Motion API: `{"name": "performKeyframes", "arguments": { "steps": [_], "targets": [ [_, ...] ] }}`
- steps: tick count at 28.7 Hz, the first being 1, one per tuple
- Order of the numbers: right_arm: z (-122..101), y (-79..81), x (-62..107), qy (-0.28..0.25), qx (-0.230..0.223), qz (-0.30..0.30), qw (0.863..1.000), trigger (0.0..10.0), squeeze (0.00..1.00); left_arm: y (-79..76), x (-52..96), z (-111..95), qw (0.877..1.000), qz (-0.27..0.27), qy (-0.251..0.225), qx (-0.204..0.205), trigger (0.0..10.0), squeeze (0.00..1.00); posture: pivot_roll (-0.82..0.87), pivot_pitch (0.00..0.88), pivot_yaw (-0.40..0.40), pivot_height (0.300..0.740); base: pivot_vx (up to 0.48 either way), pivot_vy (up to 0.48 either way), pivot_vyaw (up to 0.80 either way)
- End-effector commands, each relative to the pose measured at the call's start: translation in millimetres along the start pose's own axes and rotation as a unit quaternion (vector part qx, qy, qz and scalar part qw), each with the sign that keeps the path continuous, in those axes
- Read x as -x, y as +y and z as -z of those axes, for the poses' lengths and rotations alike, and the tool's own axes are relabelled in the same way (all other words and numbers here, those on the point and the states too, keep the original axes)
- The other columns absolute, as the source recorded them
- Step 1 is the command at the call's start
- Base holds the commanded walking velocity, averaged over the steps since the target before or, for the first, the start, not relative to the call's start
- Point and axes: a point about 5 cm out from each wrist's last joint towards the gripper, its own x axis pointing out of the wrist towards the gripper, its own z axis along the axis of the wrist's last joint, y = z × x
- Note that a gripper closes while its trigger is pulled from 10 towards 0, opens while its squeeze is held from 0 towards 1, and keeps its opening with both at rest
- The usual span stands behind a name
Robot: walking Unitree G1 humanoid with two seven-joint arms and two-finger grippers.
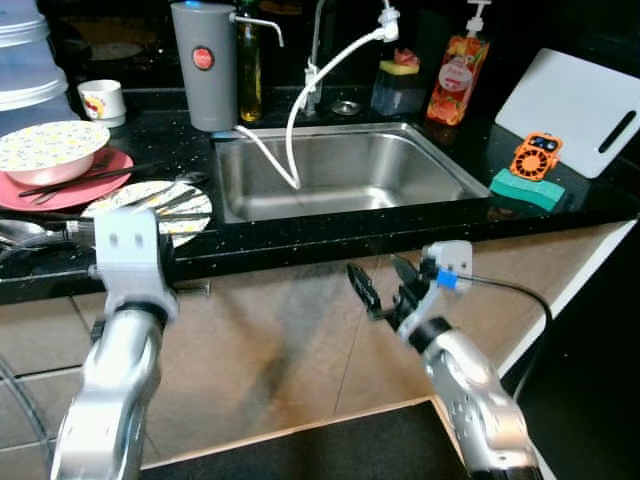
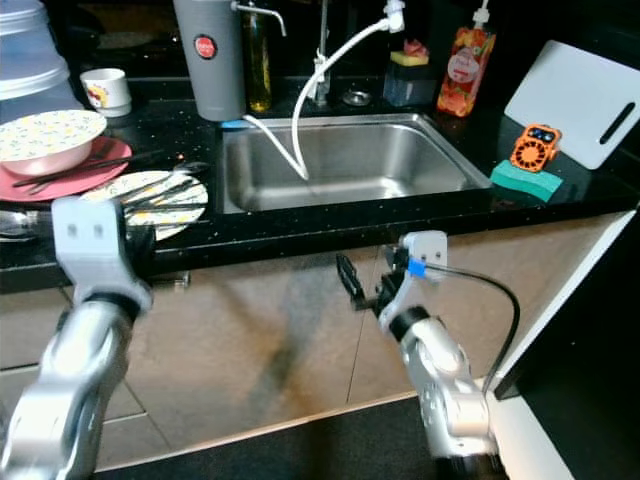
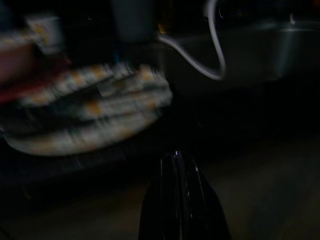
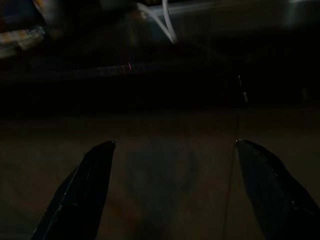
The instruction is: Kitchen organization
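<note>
I am raising my left gripper [image 3: 182, 170], fingers pressed together, toward the patterned plate [image 1: 160, 205] on the worktop [image 1: 330, 235]; my right gripper [image 1: 385, 285] is hanging open and empty below the sink [image 1: 340, 170]. Dishes are lying unsorted; organizing is barely begun.

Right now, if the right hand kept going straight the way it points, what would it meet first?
Probably the beige cabinet front under the black counter edge. The right hand is open, below counter height, aimed at that panel beneath the sink. Depth is unclear.
</note>
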Motion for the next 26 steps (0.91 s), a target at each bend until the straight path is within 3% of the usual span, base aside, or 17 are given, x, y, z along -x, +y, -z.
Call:
{"name": "performKeyframes", "arguments": {
  "steps": [1,8,15,25,26],
  "targets": [
    [1.1,4.5,4.3,0.001,0.013,-0.011,1.000,10.0,0.00,-2.0,6.7,-0.4,1.000,0.012,-0.010,0.002,10.0,0.00,-0.04,0.107,-0.032,0.740,0.000,0.000,0.00],
    [4.2,6.8,6.0,0.006,0.007,-0.007,1.000,10.0,0.00,5.9,15.6,20.8,0.998,-0.047,0.016,0.043,10.0,0.00,-0.04,0.116,-0.034,0.740,0.000,0.000,0.00],
    [-1.1,12.8,-2.5,-0.003,0.004,-0.019,1.000,10.0,0.00,3.3,11.5,20.4,0.998,-0.051,0.010,0.045,10.0,0.00,-0.04,0.117,-0.043,0.740,0.000,0.000,0.00],
    [-1.6,12.1,-0.4,-0.002,0.006,-0.021,1.000,10.0,0.00,6.2,13.5,17.6,0.997,-0.057,-0.007,0.048,10.0,0.00,-0.04,0.120,-0.042,0.740,0.000,0.000,0.00],
    [-1.6,12.1,-0.4,-0.002,0.006,-0.021,1.000,10.0,0.00,5.7,13.4,17.6,0.997,-0.056,-0.007,0.051,6.9,0.00,-0.04,0.120,-0.042,0.740,0.000,0.000,0.00]
  ]
}}
